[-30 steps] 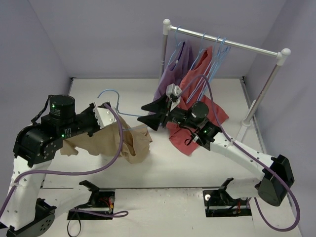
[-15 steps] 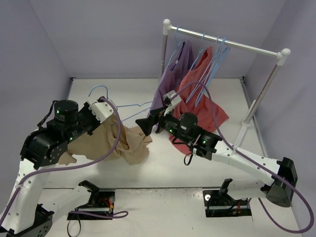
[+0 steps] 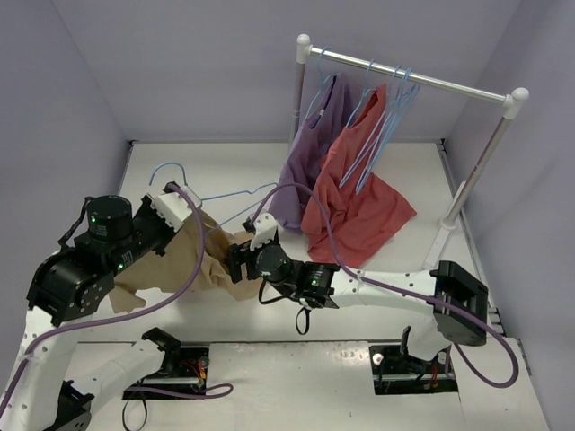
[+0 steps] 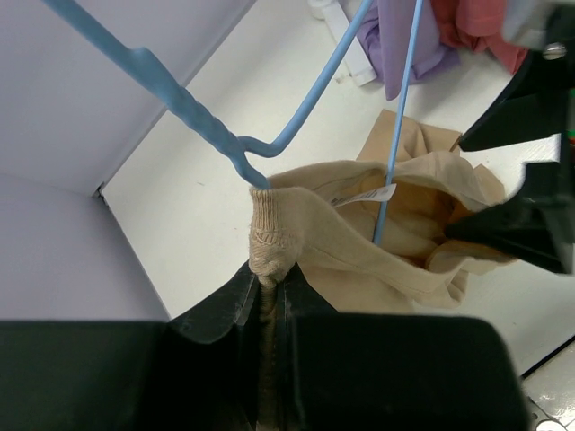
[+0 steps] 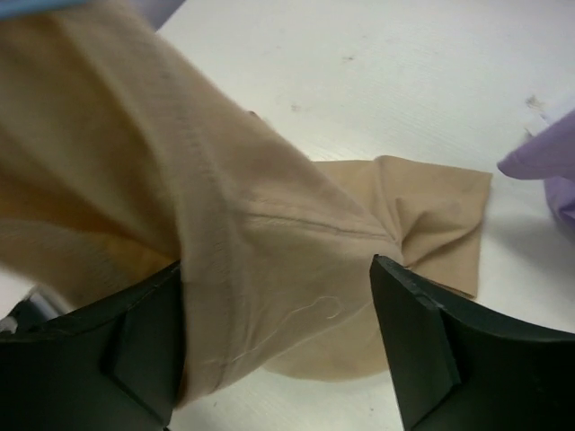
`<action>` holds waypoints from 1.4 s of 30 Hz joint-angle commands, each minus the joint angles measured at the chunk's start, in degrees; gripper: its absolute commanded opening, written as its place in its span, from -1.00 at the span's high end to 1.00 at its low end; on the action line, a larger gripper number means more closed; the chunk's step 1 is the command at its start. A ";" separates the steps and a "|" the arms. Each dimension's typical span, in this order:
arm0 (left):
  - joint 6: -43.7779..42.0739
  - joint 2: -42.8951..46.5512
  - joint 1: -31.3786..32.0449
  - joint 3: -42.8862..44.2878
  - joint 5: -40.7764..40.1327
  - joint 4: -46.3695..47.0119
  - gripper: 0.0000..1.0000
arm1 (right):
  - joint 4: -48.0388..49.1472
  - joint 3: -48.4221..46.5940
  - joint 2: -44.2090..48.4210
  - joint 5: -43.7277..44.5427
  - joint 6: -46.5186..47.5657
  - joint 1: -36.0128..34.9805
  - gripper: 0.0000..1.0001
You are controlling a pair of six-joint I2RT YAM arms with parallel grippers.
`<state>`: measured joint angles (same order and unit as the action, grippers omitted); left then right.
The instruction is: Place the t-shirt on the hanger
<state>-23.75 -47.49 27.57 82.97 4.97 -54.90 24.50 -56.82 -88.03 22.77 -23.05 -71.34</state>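
Observation:
The tan t-shirt (image 3: 202, 262) hangs bunched from my left gripper (image 3: 190, 218) down to the table. In the left wrist view that gripper (image 4: 267, 283) is shut on the ribbed collar of the t-shirt (image 4: 359, 251). The light-blue hanger (image 4: 202, 126) meets the collar just above the jaws, and one of its wires runs down into the neck opening. From above, the hanger (image 3: 229, 195) sticks up and to the right. My right gripper (image 3: 236, 262) is low at the shirt's right side. It stands open (image 5: 278, 301), with a fold of the t-shirt (image 5: 269, 251) between its fingers.
At the back right stands a white clothes rack (image 3: 454, 211). On it hang a purple shirt (image 3: 310, 148), a red shirt (image 3: 359, 202) and spare blue hangers (image 3: 393, 103). Grey walls close in the left and back. A purple cable loops over each arm.
My right arm has swung from beside the rack down and left to the t-shirt, and its jaws now straddle the fabric. The left arm has shifted slightly left with shirt and hanger.

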 commanded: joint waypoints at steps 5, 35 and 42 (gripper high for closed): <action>1.30 5.74 0.03 -4.32 1.10 4.54 1.00 | 3.49 -3.23 3.07 7.02 2.15 0.71 0.54; -6.84 7.02 0.03 -9.04 0.01 2.26 1.00 | -13.10 -9.80 13.23 -12.01 8.69 18.87 1.00; -5.93 3.06 0.10 -5.25 -4.16 2.18 1.00 | -15.84 -15.28 12.54 -12.53 11.29 17.91 1.00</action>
<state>-29.61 -41.58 27.62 73.28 4.12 -55.72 6.28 -66.41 -75.92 10.43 -13.98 -52.55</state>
